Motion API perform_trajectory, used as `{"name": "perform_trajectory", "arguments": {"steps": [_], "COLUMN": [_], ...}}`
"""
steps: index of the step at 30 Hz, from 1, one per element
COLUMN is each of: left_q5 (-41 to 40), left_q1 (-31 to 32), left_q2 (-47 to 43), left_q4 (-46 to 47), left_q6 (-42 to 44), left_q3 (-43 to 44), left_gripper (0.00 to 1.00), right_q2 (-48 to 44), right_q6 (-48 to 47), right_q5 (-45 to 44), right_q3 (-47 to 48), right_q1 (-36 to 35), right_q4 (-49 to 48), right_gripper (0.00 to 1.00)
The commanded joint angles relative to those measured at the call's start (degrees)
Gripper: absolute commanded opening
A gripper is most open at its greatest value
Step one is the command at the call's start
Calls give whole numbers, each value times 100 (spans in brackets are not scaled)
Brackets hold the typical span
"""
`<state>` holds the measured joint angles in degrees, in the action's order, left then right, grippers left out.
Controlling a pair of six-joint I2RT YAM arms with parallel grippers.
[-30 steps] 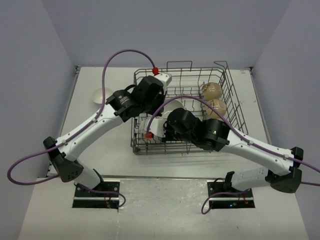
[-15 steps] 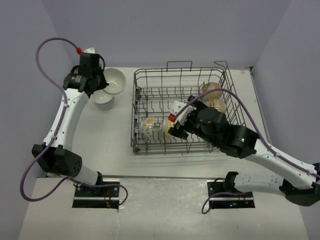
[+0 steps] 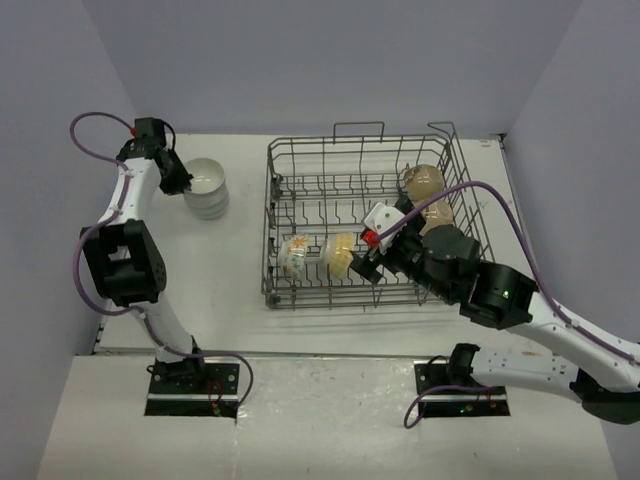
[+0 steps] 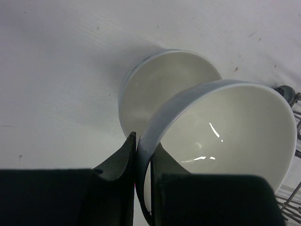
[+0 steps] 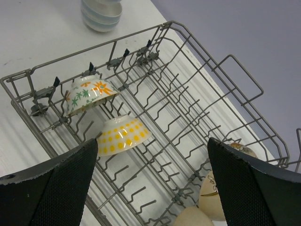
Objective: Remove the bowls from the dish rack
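Your left hand (image 3: pixel 172 176) was out over the far left of the table (image 3: pixel 200 290). Its fingers (image 4: pixel 120 157) were pinching the near rim of a white bowl (image 4: pixel 225 127), one finger outside the wall and one inside. That bowl hung tilted just ahead of the hand, with its hollow facing the wrist camera. Under it, a little beyond the fingertips, the stack of white bowls (image 4: pixel 155 89) sat on the table; neither view showed you whether the held bowl touched the stack. To the right of that hand and well apart from it stood the dish rack (image 3: pixel 330 190). Your right hand (image 3: pixel 366 268) hovered above the rack's near rows of tines, its fingers (image 5: pixel 51 188) spread wide with nothing between them. Ahead of that hand and off to its left, a floral bowl (image 5: pixel 89 95) was propped among the tines by the rack's side wall, its patterned outside showing. A dotted bowl (image 5: pixel 123 135) was propped just beside it, closer to the hand and near the left fingertip. On the hand's other side, close by the right finger, a near tan bowl (image 3: pixel 440 213) leaned in the tines. A far tan bowl (image 3: pixel 424 182) stood just beyond it against the rack's right wall.
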<state>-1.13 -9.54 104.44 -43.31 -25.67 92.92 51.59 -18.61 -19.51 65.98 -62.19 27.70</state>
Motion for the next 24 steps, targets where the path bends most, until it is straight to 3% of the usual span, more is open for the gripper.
{"name": "perform_trajectory", "arguments": {"steps": [1,9,17,24], "left_q5": [481,552,429,280], "left_q1": [-39,-65,-65,-109], "left_q2": [144,454,463,533], "left_q4": [543,657,587,455], "left_q6": [-70,-87,-43,-26], "left_q3": [270,112,94,147], "left_gripper": [0,0,16,9], "right_q2": [70,132,149,123], "right_q6": [103,77,68,59], "right_q5": [158,272,360,412], "right_q3": [-41,-67,-76,-85], "right_q1": [-3,-3,5,-3], "right_q4": [-266,-274,-274,-265], "right_gripper": [99,99,99,99]}}
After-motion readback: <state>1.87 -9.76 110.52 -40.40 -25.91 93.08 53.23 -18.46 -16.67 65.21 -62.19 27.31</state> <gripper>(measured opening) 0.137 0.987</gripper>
